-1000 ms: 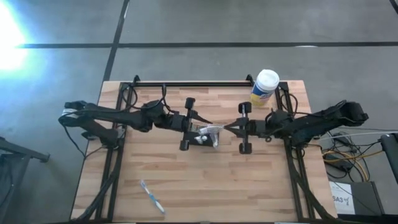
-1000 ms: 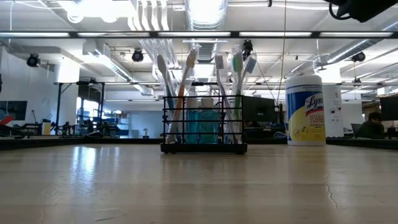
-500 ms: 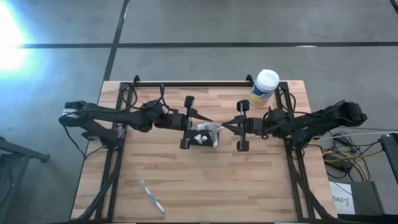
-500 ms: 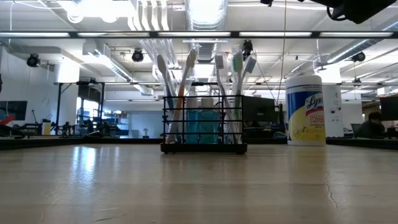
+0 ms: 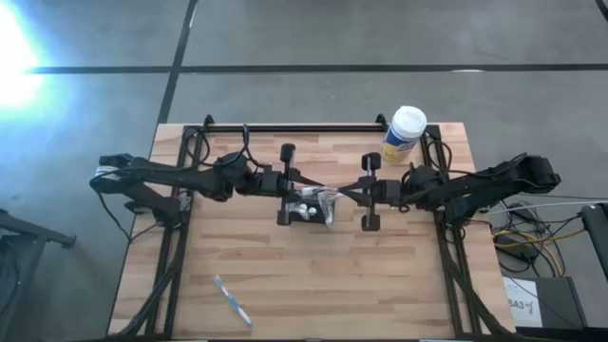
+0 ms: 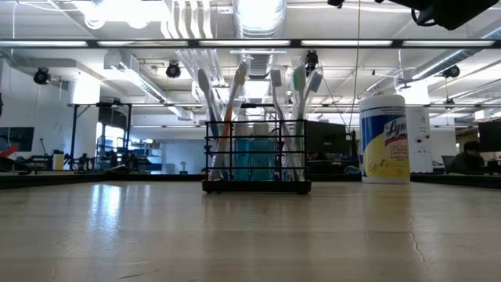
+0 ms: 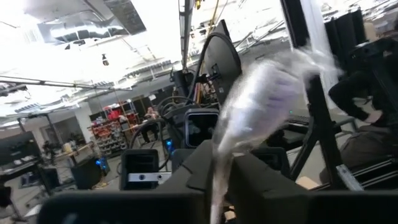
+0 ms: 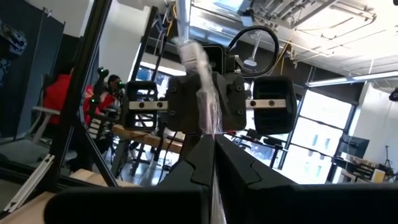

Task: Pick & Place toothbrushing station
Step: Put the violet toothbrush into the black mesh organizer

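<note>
The toothbrushing station point(image 6: 256, 149), a black mesh holder, stands on the table's middle with several toothbrushes upright in it. In the high view the station point(image 5: 302, 213) lies just below both grippers. My left gripper point(image 5: 312, 190) reaches in from the table's left and my right gripper point(image 5: 340, 193) from the right, tips facing. Both are shut on one pale toothbrush in clear wrap point(image 5: 324, 198), held high above the table. My left gripper pinches the wrapped toothbrush's thin shaft point(image 7: 217, 163) between its two fingers. The fingers come nearly level from the table's left, tipped a little upward. The wider wrapped end point(image 7: 261, 93) sticks out past the fingertips, clear of the table. My right gripper pinches the wrapped toothbrush point(image 8: 212, 138) between its two shut fingers. They come nearly level from the table's right. The wrapped length point(image 8: 193, 56) runs on past the fingertips toward the left gripper, lifted clear.
A white-lidded, yellow-labelled canister point(image 5: 406, 133) stands at the table's far right, right of the station in the low view point(image 6: 385, 137). A loose toothbrush point(image 5: 233, 301) lies near the front left. Bare wood spreads across the near half.
My left gripper has shut on the wrapped toothbrush; its fingers stood wide apart around it a second ago. Both arms have kept their places, and the station has not moved.
</note>
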You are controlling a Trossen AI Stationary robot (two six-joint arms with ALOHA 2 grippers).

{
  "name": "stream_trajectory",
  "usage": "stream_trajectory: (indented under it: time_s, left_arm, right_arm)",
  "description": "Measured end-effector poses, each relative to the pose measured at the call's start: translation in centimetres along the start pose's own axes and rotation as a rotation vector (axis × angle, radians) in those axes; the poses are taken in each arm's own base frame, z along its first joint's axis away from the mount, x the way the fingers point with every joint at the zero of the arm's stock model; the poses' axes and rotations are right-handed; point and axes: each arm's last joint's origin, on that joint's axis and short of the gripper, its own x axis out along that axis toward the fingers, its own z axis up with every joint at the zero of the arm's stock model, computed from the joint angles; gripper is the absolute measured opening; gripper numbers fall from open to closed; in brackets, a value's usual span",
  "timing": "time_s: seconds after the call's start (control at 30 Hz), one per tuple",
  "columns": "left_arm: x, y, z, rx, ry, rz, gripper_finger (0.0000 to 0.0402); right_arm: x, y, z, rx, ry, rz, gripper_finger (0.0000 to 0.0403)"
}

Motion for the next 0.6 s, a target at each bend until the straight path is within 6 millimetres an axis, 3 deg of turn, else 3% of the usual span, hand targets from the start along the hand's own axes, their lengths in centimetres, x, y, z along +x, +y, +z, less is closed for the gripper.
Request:
stream_trajectory:
  time_s: [0.1,0.33,0.6]
  left_arm:
    - [0.0,0.0,0.0,0.011,0.001,0.004,0.0015]
    - [-0.1,0.1,0.1,0.007,0.015,-0.001,0.0025]
    - [-2.4,0.5,2.9,0.000,0.055,-0.019,0.0015]
  right_arm:
    - [0.0,0.0,-0.1,-0.001,0.003,-0.001,0.0008]
    - [-0.1,-0.1,-0.1,0.002,0.011,-0.001,0.0008]
    - [-1.6,-0.5,1.4,0.002,0.026,0.001,0.0008]
